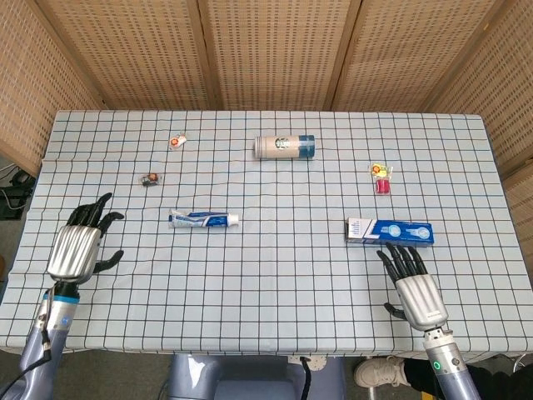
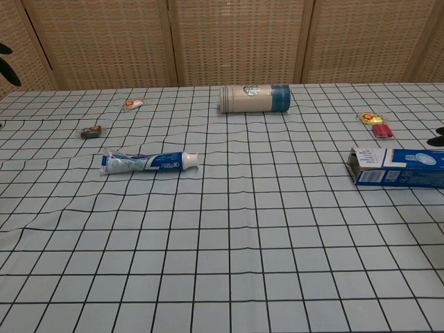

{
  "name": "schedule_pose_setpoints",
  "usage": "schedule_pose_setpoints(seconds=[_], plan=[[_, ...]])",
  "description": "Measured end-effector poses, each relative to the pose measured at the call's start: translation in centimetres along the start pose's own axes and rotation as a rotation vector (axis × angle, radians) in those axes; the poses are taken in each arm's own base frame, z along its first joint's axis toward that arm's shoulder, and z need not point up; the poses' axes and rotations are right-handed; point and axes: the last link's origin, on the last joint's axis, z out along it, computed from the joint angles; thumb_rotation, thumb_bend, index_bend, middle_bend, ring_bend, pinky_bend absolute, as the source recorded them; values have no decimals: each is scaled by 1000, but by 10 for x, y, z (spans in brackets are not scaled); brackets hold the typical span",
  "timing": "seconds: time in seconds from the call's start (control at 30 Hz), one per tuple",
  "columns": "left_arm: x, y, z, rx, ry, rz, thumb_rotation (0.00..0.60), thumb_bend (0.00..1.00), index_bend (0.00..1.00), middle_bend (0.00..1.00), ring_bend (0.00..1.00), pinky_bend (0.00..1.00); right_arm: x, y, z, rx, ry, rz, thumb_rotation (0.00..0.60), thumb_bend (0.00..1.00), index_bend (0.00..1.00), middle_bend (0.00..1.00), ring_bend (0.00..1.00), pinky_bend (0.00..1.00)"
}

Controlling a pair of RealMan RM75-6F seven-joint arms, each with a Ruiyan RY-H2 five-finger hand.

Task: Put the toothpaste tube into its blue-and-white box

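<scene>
**Soft tube, light box**

The toothpaste tube (image 1: 204, 219) lies on the table (image 1: 275, 275), well apart from its box (image 1: 390, 232). Both robot hands, left (image 1: 79, 246) and right (image 1: 412, 287), are released (empty). Likely squashy; grasp mid-body, gently.

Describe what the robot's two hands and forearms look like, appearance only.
Both the left hand and the right hand have black fingers on a ribbed, silver-grey metal back. Each sits on a slim grey-blue wrist and forearm. The right wrist carries a small green lit ring; a thin dark cable runs along the left wrist. The chest view shows only dark fingertips at its edges.
</scene>
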Motion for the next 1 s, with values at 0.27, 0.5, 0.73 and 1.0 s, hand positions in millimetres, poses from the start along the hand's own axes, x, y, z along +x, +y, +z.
schedule_pose_setpoints(seconds=[0.27, 0.5, 0.73, 1.0], plan=[[-12, 34, 57, 16, -124, -4, 600, 310, 334, 97, 173, 181, -2, 2, 3, -7, -1, 3, 600, 176, 93, 0, 0, 37], [-32, 59, 84, 4, -180, 34, 600, 314, 333, 98, 173, 182, -2, 6, 4, -18, 3, 6, 600, 176, 95, 0, 0, 40], [-53, 64, 96, 17, -229, 64, 600, 318, 334, 98, 173, 182, -2, 8, 5, -24, 6, 9, 600, 175, 97, 0, 0, 42], [-68, 67, 107, 22, -262, 90, 600, 319, 332, 98, 173, 182, -3, 9, 6, -29, 5, 8, 600, 175, 102, 0, 0, 44]])
